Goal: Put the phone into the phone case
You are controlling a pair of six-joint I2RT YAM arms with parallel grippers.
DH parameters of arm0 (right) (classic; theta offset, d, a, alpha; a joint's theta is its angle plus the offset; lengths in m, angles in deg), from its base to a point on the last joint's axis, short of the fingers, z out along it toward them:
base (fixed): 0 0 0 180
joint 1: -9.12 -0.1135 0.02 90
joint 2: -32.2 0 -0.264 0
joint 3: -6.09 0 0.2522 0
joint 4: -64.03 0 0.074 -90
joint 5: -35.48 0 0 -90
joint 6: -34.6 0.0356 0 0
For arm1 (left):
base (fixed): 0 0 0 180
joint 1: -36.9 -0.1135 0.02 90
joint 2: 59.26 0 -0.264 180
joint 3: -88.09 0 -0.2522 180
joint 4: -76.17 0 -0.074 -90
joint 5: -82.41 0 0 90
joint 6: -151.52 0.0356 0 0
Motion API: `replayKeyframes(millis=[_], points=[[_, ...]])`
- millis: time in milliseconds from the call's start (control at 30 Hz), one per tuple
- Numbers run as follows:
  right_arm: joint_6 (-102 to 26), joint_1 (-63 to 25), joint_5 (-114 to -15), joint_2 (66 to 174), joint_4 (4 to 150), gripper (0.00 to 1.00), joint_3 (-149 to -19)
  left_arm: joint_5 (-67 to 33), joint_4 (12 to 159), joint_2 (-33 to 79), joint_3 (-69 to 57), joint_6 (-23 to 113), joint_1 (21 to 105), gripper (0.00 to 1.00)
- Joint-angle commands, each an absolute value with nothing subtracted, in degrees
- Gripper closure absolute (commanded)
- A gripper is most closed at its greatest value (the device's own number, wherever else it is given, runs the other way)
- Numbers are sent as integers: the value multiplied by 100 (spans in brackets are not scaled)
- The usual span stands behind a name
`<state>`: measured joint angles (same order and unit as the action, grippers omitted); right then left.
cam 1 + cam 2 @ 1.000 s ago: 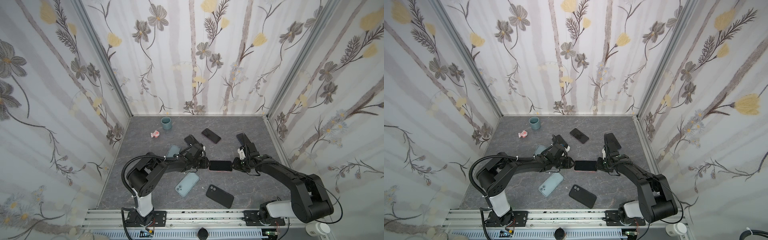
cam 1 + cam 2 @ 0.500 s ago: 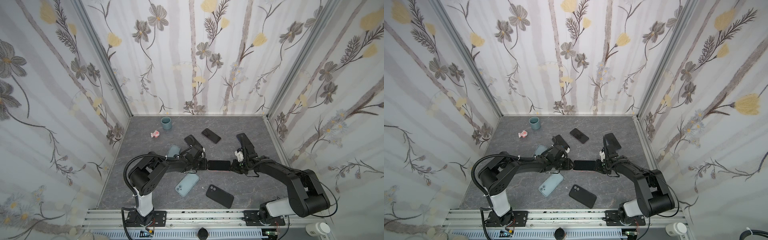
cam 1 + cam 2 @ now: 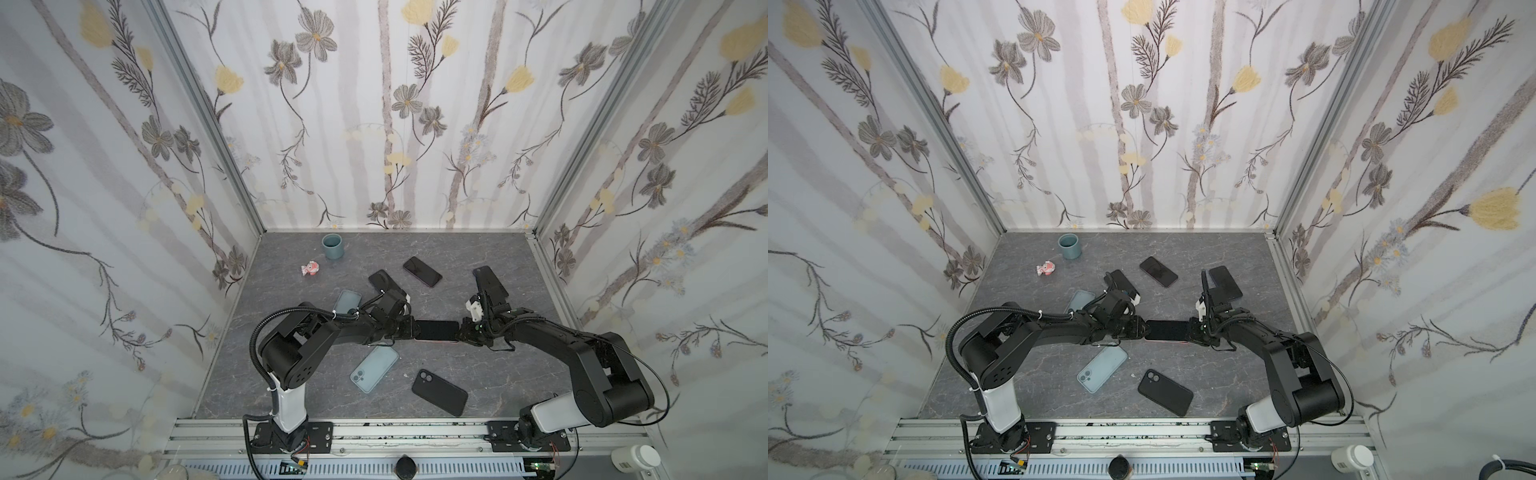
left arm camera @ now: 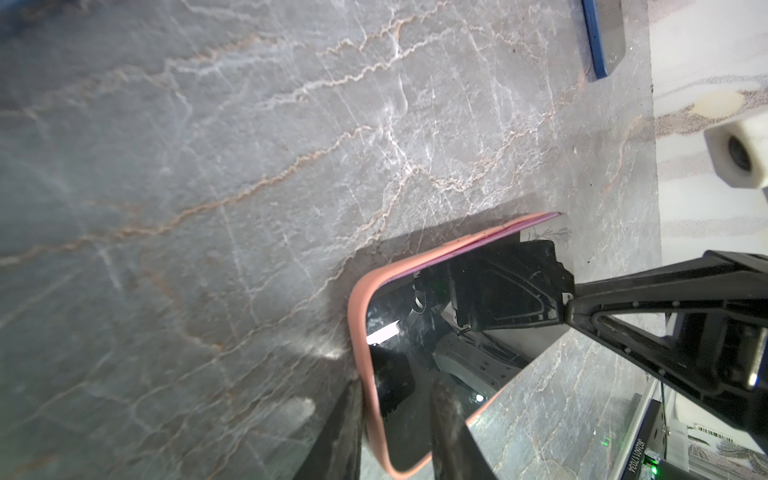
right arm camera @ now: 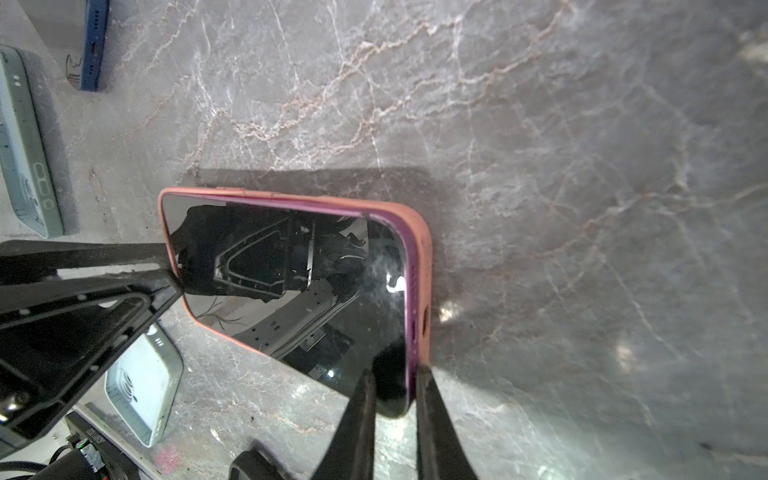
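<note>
Newly closed, the left gripper pinches the phone (image 5: 291, 282) — in its pink case (image 5: 424, 249) — right gripper not yet closed.

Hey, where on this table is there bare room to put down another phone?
Bare: the back strip right of the mug, and the front edge right of the black case. Crowded: the middle, around the pink-cased phone.

Dark-screened phone (image 3: 436, 330) sits screen-up in salmon-pink case (image 5: 423, 257); at middle of table (image 3: 519, 257).
</note>
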<state>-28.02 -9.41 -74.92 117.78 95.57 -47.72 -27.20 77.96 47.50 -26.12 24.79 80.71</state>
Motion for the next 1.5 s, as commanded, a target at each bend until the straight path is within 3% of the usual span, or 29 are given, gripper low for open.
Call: replayKeyframes(millis=[0, 333, 733, 1467], points=[[-2826, -1048, -7772, 11891, 9352, 85, -4775, -2938, 7912, 4860, -2611, 2410, 8146, 70], [-2824, -1092, -7743, 11751, 9472, 84, -4851, -2942, 7791, 4728, -2741, 2313, 8176, 71], [-2917, -1082, -7391, 11300, 9871, 67, -4882, -2892, 7736, 4673, -2842, 2301, 8177, 71], [-3024, -954, -6963, 11228, 10139, 78, -4822, -2832, 7782, 4665, -2868, 2364, 8181, 71]])
